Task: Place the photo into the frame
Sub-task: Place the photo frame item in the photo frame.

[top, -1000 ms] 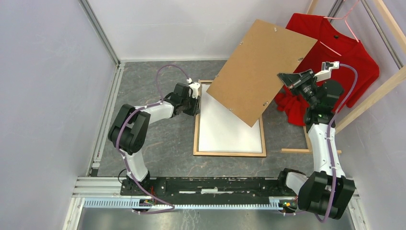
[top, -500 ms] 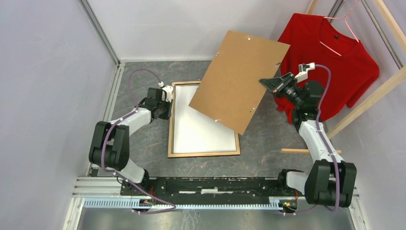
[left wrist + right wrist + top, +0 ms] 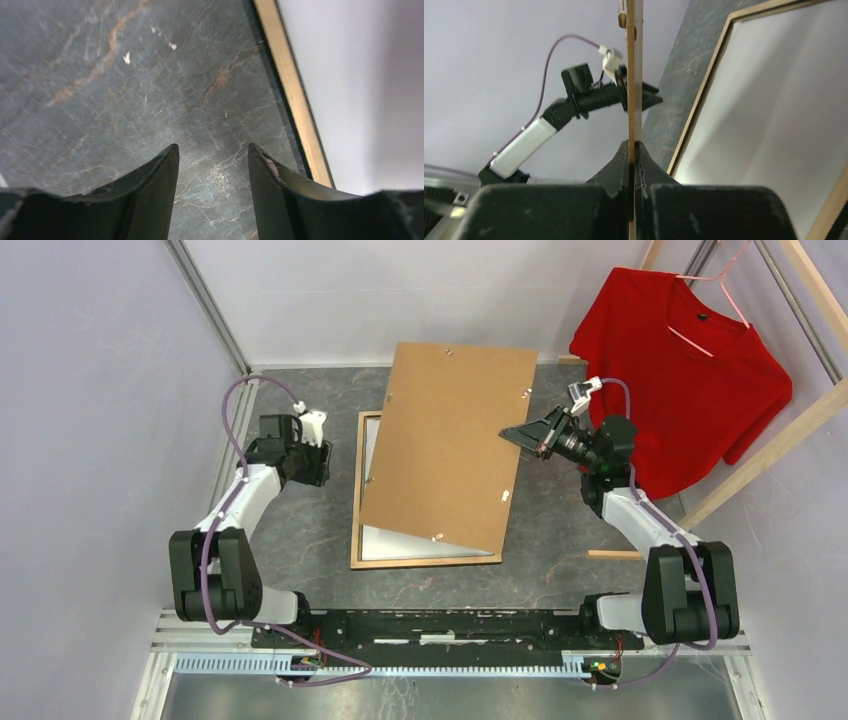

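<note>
The frame (image 3: 425,562) lies flat on the table with its light wood side up; its rail also shows in the left wrist view (image 3: 295,95) and the right wrist view (image 3: 704,95). A white sheet (image 3: 420,543) fills its opening, and no printed side shows, so I cannot tell whether it is the photo. My right gripper (image 3: 515,433) (image 3: 632,145) is shut on the right edge of the brown backing board (image 3: 450,440), seen edge-on in the right wrist view (image 3: 634,75). The board hangs tilted over most of the frame. My left gripper (image 3: 322,458) (image 3: 212,150) is open and empty, just left of the frame.
A red shirt (image 3: 690,350) hangs on a hanger at the back right, against a slanted wooden rack bar (image 3: 770,455). A thin wood strip (image 3: 615,554) lies on the table right of the frame. A metal rail (image 3: 225,470) runs along the left wall.
The frame slid left with the left gripper at its edge; that gripper then opened and drew away left. The right arm swung the board left and down over the frame.
</note>
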Robot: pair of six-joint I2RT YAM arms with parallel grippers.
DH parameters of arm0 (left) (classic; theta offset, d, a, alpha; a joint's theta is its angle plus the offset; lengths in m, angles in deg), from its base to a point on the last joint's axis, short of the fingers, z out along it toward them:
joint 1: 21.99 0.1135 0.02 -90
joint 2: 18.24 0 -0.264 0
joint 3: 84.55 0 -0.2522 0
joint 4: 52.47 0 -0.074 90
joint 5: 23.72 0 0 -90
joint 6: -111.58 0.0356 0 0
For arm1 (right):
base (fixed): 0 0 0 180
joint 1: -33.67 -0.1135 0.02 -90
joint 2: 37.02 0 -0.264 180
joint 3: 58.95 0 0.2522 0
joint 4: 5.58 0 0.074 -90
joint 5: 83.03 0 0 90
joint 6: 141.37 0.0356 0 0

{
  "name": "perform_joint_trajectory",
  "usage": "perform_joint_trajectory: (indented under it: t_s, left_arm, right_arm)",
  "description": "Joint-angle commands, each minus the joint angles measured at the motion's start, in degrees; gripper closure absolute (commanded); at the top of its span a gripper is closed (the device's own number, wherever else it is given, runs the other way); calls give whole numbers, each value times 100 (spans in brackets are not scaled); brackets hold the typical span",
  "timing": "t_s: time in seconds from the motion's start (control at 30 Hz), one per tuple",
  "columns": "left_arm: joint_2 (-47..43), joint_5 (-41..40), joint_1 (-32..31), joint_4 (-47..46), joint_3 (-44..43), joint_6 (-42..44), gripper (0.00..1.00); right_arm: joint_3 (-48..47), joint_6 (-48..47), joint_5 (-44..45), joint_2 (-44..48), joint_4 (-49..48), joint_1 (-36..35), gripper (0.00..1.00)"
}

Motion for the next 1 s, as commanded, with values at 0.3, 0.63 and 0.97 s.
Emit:
perform_joint_trajectory:
  t_s: [0.3,0.63,0.97]
  left_arm:
    - [-308,669,63,850,-698,741,34]
    - [75,483,37,318,-390,754,37]
    - [452,267,-453,-88,-131,953,36]
  right_arm:
    - [-251,-653,-1230,-1003,-96,-261,100]
    - [-632,-518,-1190,-2010,-340,-393,100]
    - [-1210,-532,-1057,-2882,-166,-569,100]
